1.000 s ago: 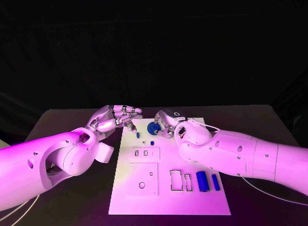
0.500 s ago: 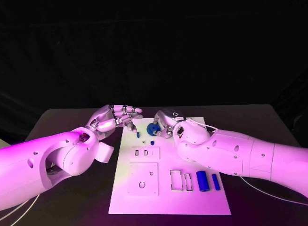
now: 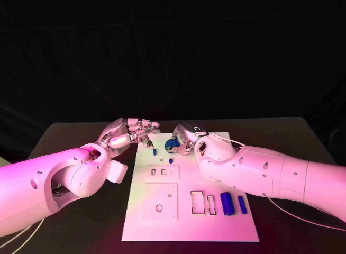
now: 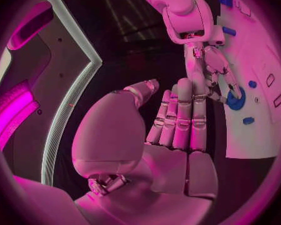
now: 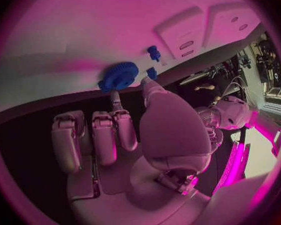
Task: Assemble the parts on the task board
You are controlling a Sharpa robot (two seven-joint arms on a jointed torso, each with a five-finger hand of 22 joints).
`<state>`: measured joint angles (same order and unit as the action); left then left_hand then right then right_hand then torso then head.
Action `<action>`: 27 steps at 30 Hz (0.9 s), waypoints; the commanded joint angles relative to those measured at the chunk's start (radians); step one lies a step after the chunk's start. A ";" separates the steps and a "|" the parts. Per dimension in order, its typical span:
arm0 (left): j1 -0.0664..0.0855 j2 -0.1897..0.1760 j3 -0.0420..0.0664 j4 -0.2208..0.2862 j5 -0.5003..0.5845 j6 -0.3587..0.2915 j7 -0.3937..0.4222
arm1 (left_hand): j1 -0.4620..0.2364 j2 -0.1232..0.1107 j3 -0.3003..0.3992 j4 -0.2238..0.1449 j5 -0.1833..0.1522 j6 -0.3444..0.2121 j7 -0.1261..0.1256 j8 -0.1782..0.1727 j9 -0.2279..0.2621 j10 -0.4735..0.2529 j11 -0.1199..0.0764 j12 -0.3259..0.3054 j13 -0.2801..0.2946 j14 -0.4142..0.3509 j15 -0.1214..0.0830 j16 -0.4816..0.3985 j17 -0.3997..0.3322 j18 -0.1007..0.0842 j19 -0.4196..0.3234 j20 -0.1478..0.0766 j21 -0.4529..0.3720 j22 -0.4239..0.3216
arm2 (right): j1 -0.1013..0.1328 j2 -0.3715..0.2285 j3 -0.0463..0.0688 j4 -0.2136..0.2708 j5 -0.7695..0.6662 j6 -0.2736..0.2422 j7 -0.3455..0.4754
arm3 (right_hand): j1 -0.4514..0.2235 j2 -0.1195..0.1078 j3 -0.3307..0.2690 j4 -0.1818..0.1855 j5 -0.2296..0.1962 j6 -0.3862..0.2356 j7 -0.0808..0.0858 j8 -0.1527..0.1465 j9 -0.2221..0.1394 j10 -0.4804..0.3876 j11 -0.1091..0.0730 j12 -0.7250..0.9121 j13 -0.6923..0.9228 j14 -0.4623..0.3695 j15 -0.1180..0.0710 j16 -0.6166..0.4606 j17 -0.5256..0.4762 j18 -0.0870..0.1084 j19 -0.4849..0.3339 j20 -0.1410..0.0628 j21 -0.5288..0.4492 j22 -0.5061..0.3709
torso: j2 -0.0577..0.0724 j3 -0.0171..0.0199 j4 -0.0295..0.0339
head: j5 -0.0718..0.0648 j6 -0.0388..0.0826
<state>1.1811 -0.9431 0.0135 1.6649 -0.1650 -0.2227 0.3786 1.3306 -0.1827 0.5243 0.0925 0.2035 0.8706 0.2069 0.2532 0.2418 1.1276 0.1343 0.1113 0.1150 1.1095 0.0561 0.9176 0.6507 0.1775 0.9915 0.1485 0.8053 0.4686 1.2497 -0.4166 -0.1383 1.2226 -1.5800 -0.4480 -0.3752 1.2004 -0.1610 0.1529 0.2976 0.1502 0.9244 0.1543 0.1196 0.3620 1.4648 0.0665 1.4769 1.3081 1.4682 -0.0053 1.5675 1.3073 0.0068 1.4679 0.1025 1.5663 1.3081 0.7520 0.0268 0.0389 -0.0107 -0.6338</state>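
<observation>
blue gear (image 3: pixel 172 144) on task board (image 3: pixel 190 222), right hand (image 3: pixel 190 138) touching.

White task board (image 3: pixel 190 222) lies mid-table. Right hand (image 3: pixel 190 139) sits at the board's far end, fingers on a blue gear (image 3: pixel 171 144). Left hand (image 3: pixel 129 132) hovers at the far left corner, fingers nearly straight, beside a small blue peg (image 3: pixel 155 151). Two blue cylinders (image 3: pixel 233 203) lie near the right edge, beside rectangular slots
</observation>
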 commanded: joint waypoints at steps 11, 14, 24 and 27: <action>0.002 0.000 0.001 0.002 -0.003 0.016 0.004 | 0.010 0.000 0.009 -0.003 0.001 -0.003 0.000 0.003 0.002 -0.003 -0.001 0.002 0.002 -0.004 -0.001 0.007 -0.002 0.005 -0.010 -0.001 0.010 0.006 | -0.006 -0.009 -0.005 -0.003 0.051 0.090 0.023 | -0.019 0.025 0.010 -0.005 0.016 0.025 -0.003 0.001 0.002 0.050 0.004 0.018 0.196 0.103 0.004 0.003 0.263 -0.007 0.103 0.003 0.004 0.263 | 0.000 0.0012 0.0007 | -0.002 -0.003; 0.002 0.000 0.001 0.002 -0.003 0.016 0.003 | 0.011 0.001 0.011 -0.005 0.001 -0.003 -0.001 0.003 0.003 -0.002 -0.002 0.002 0.002 -0.004 -0.002 0.007 -0.003 0.005 -0.011 -0.001 0.012 0.007 | -0.006 -0.015 -0.006 -0.001 0.052 0.091 0.022 | -0.019 0.026 0.011 -0.005 0.017 0.026 -0.004 0.001 0.002 0.051 0.003 0.018 0.197 0.103 0.003 0.003 0.263 -0.007 0.103 0.003 0.004 0.263 | -0.001 0.0014 0.0001 | -0.002 -0.003; 0.002 -0.004 0.001 0.002 -0.003 0.016 0.003 | 0.013 0.003 0.014 -0.007 0.001 -0.003 -0.001 0.003 0.003 -0.003 -0.001 0.002 0.002 -0.005 -0.002 0.007 -0.003 0.005 -0.013 -0.001 0.015 0.009 | -0.008 -0.043 -0.006 0.022 0.046 0.078 0.016 | -0.016 0.026 0.014 -0.007 0.021 0.029 -0.004 0.002 0.003 0.052 0.003 0.021 0.199 0.103 0.003 0.003 0.263 -0.007 0.103 0.002 0.004 0.263 | 0.000 0.0013 0.0004 | -0.001 -0.003; 0.002 -0.005 0.001 0.002 -0.003 0.016 0.003 | 0.013 0.003 0.014 -0.007 0.001 -0.003 -0.001 0.003 0.003 -0.003 -0.001 0.002 0.002 -0.005 -0.002 0.007 -0.003 0.005 -0.013 -0.001 0.015 0.009 | -0.009 -0.055 -0.006 0.036 0.043 0.063 0.015 | -0.016 0.026 0.014 -0.007 0.021 0.029 -0.004 0.002 0.003 0.052 0.003 0.021 0.199 0.103 0.003 0.003 0.263 -0.007 0.103 0.002 0.004 0.263 | 0.000 0.0013 0.0007 | 0.000 -0.003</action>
<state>1.1812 -0.9483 0.0132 1.6651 -0.1658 -0.2221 0.3764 1.3344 -0.1789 0.5328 0.0840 0.2035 0.8706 0.2069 0.2532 0.2438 1.1276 0.1343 0.1113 0.1149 1.1096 0.0562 0.9215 0.6483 0.1774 0.9844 0.1484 0.8155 0.4765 1.2473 -0.4694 -0.1407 1.2521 -1.5373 -0.4029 -0.3561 1.1829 -0.1435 0.1600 0.2905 0.1666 0.9528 0.1549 0.1177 0.3640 1.4648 0.0664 1.4932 1.3078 1.4683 -0.0054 1.5675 1.3079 0.0067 1.4679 0.1023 1.5663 1.3077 0.7517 0.0284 0.0392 -0.0117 -0.6369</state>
